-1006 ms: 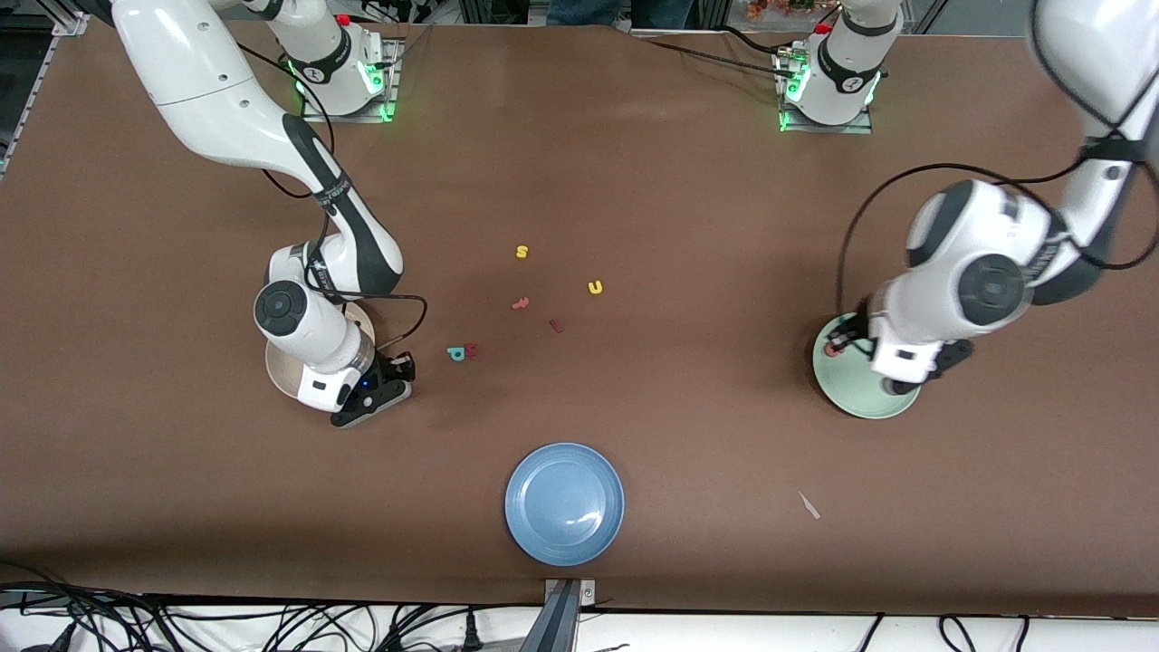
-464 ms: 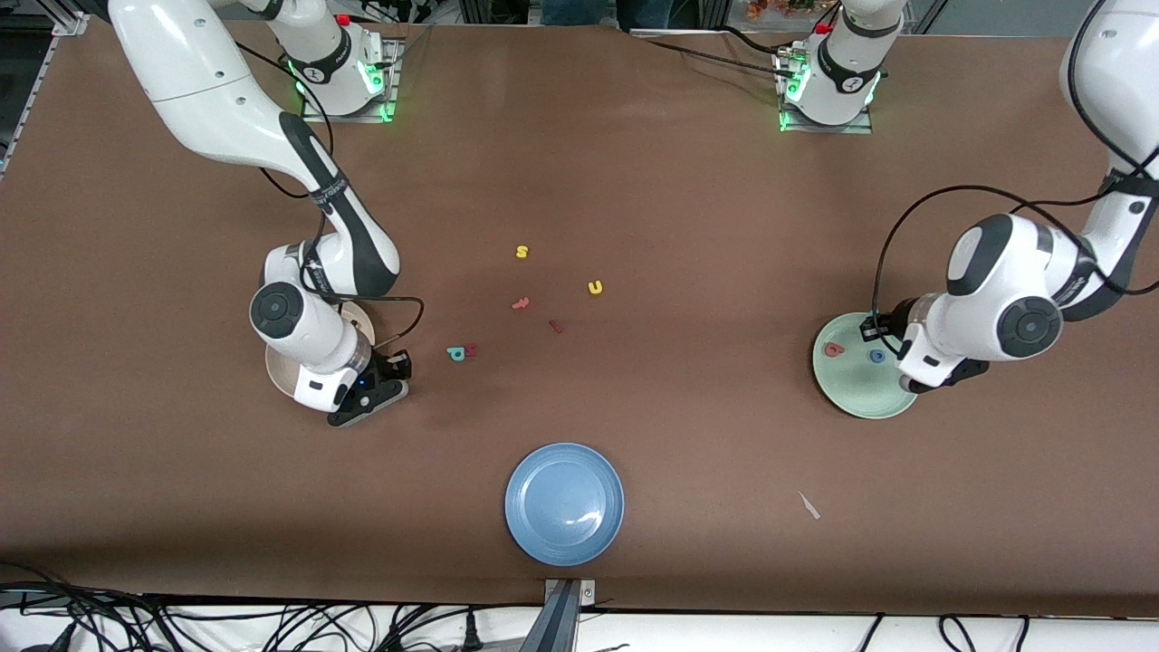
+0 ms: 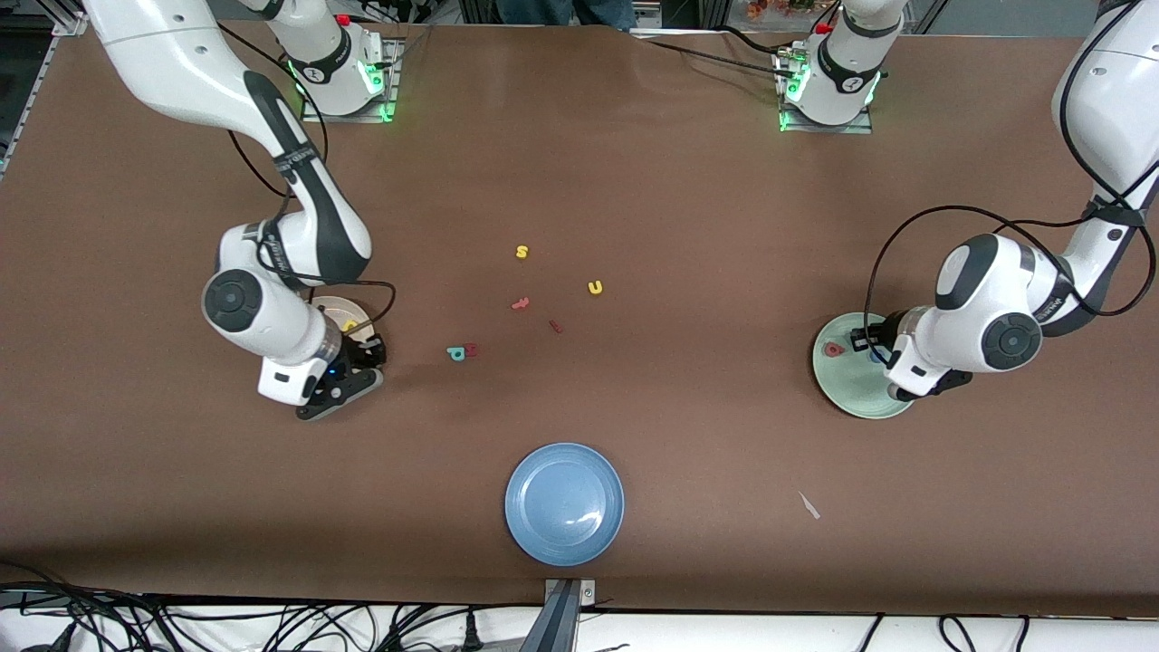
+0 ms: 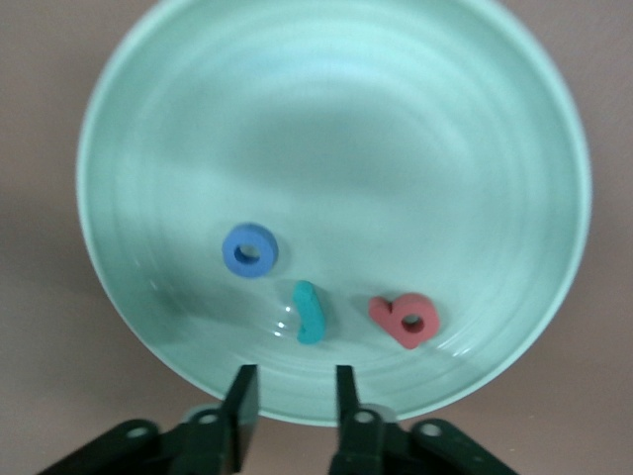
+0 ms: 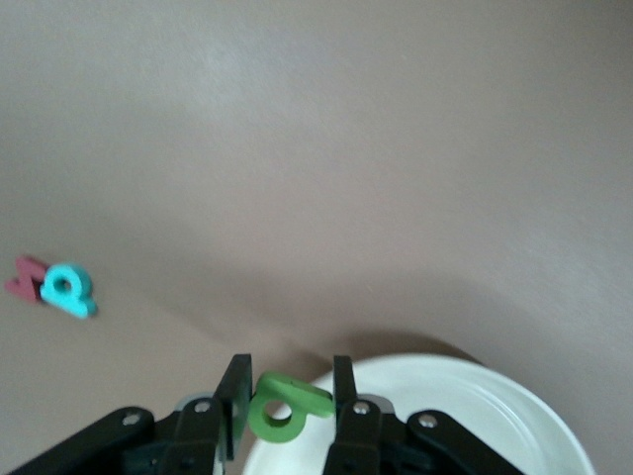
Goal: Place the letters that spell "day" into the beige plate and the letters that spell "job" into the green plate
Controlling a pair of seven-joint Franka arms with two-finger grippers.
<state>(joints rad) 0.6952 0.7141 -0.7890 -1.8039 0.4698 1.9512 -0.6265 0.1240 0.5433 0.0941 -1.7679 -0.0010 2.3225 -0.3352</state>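
1. round pale mint-green plate (image 4: 148, 99) with a shallow rim, sitting on the brown counter (image 3: 688, 226) toward the left arm's end; seen from the left wrist, carries three tiny foam letters: blue ring "o" (image 4: 249, 249), teal hook-shaped "j" (image 4: 310, 312) and salmon-red "b" (image 4: 406, 319), all lying flat and apart from one another.
2. left gripper (image 4: 293, 396) over the rim of the green plate, fingers parted with a bare gap between them, pinching nothing, clear of all three letters.
3. round cream-beige plate (image 5: 465, 396) with a shallow rim, toward the right arm's end of the counter; in the front view mostly hidden under the right arm, with a small yellow foam letter (image 3: 349, 324) lying in it.
4. right gripper (image 5: 287, 396) over the edge of the beige plate, fingers pressed onto a green rounded foam letter with a hole (image 5: 282, 408), held tilted between them above the rim.
5. no teal "y" to be made out in any view.
6. loose on the counter between the two plates: yellow "s" (image 3: 522, 252), yellow "u" (image 3: 595, 287), small red "t" (image 3: 520, 304), dark red bar-shaped letter (image 3: 555, 326), and a teal letter (image 3: 455, 353) touching a dark red one (image 3: 470, 349).
7. round blue plate (image 3: 564, 503) nearer the front camera than the loose letters, with a small pale scrap (image 3: 809, 505) lying well apart from it toward the left arm's end.
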